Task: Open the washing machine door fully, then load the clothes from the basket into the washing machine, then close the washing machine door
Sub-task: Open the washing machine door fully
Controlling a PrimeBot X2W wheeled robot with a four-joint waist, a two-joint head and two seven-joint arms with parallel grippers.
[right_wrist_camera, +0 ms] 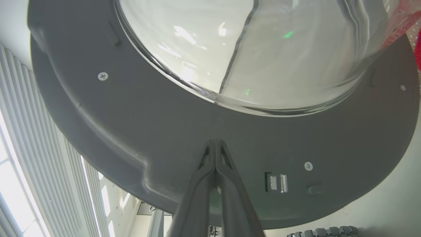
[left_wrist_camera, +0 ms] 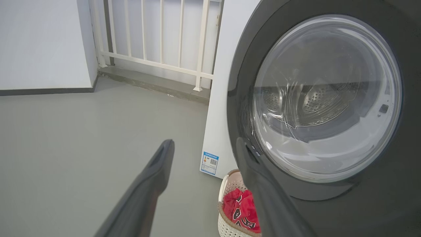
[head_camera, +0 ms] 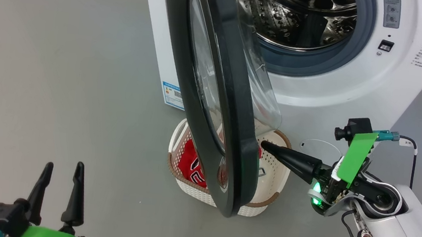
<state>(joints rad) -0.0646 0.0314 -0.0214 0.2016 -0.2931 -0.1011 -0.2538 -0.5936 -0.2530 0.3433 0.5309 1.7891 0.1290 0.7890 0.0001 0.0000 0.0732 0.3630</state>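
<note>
Head view: I find the washing machine door partly open above the basket, which holds the clothes on the floor before the washing machine. My right pincer, closed on nothing, meets the door's inner rim. My left pincer stands spread, well apart.

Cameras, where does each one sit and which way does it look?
Head view: on the head, looking down at the washing machine door and the basket; left gripper and right gripper show.
Left wrist view: on the left wrist, facing the door's outer face past its open gripper.
Right wrist view: on the right wrist, facing the door's inner side past its shut gripper.
Shared: head and left wrist views both show the clothes in the basket.
</note>
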